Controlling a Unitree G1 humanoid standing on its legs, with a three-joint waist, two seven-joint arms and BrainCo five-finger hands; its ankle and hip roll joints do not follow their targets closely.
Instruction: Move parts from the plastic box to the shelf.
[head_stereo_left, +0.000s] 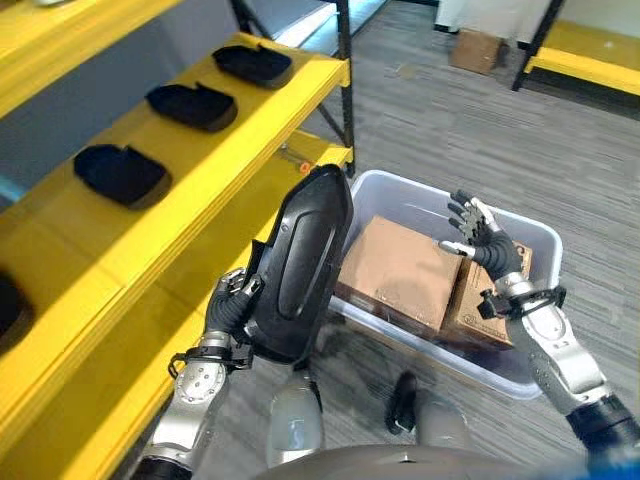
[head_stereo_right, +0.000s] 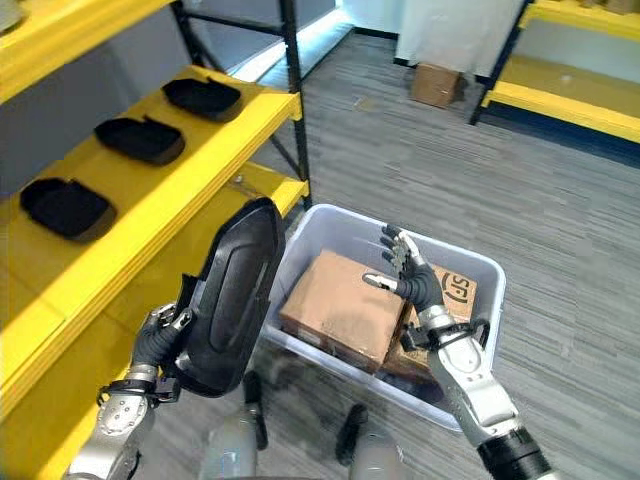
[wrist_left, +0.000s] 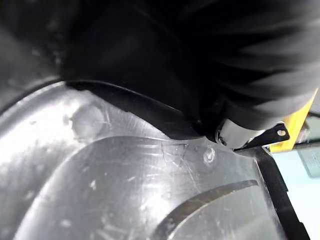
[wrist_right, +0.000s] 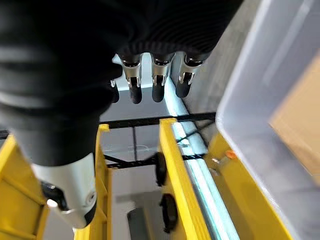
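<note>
Left hand (head_stereo_left: 228, 305) fingers curled round black part (head_stereo_left: 300, 265), upright

The setting was a warehouse or stockroom, where yellow shelving (head_stereo_left: 230, 150) on black steel uprights (head_stereo_left: 344, 70) carried a row of black moulded parts (head_stereo_left: 190, 105) set out one after another. A second yellow rack (head_stereo_left: 580, 55) stood across an aisle of grey striped carpet flooring (head_stereo_left: 480, 130), with a cardboard carton (head_stereo_left: 476, 48) left on the floor near it. A grey plastic box (head_stereo_left: 540, 240) holding brown cardboard boxes (head_stereo_left: 395, 272) sat on the floor just beside the near shelving, the kind of bin used for moving stock.
</note>
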